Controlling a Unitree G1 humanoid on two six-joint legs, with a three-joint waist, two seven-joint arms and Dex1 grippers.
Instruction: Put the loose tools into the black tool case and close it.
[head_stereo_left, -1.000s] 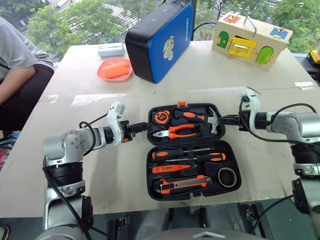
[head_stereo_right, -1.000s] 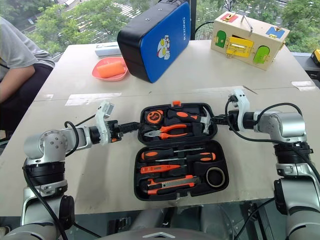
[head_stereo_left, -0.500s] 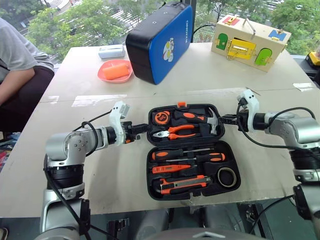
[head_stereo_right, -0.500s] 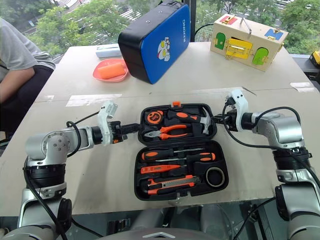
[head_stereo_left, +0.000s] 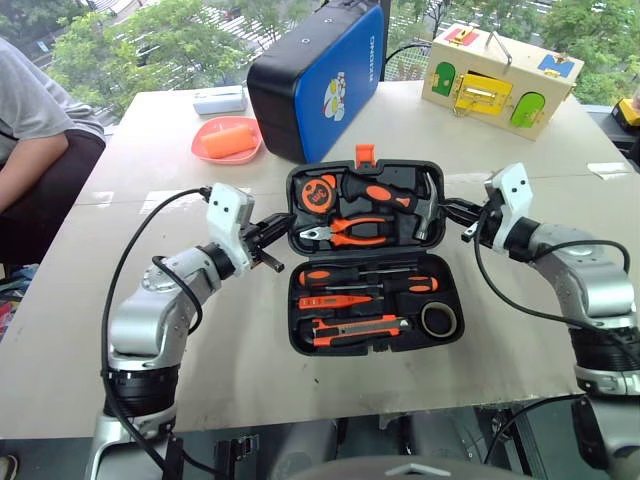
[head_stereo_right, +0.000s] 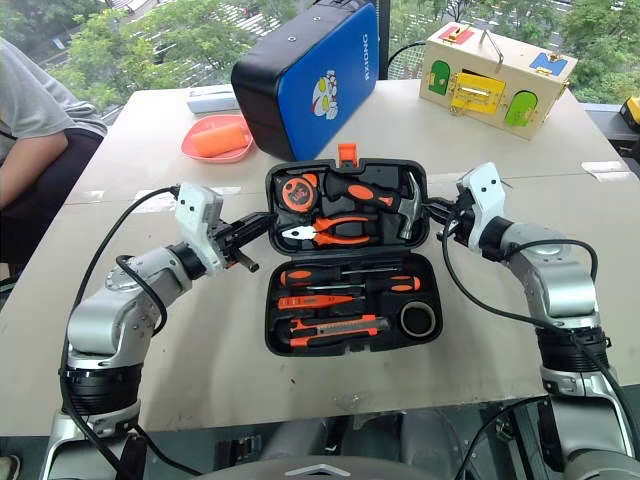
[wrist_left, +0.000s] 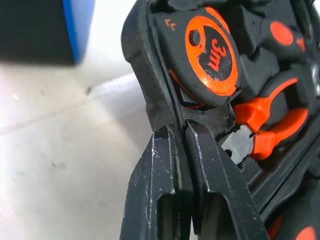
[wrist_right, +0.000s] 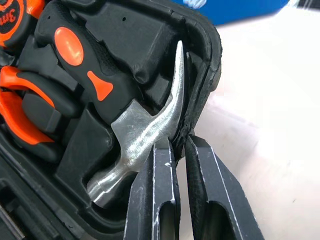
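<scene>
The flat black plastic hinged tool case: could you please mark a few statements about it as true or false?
1. The flat black plastic hinged tool case is fully closed. False: its lid is partly raised.
2. The left end effector pinches the lid's rim. True.
3. The right end effector hangs open above the table. False: it is shut on the lid's rim.
4. The small black tape roll sits in the case's lower half. True.

silver jointed arms, black looping cables, white wrist housings, black-fingered left gripper.
</scene>
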